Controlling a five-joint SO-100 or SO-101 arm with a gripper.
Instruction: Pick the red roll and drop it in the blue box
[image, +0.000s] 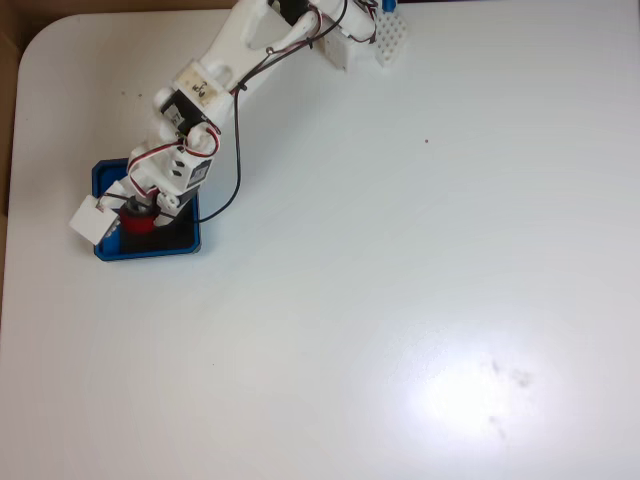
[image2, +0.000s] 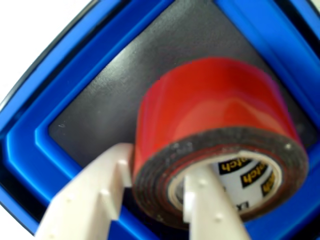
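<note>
red roll (image2: 215, 115) | pinched by claw (image2: 157, 200) | over blue box (image2: 30, 145) floor

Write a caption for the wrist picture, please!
End effector pinching the red roll above the blue box.

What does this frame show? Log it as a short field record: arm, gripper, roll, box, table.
arm: white, reaching from the top edge of the fixed view down to the table's left side
gripper: one finger inside the roll's hollow centre, the other outside its wall; shut on it
red roll: held on edge above the box floor, pale core with printed lettering facing the wrist camera
blue box: near the table's left edge, black floor, directly under the roll
table: white, bright glare at lower right in the fixed view
</note>
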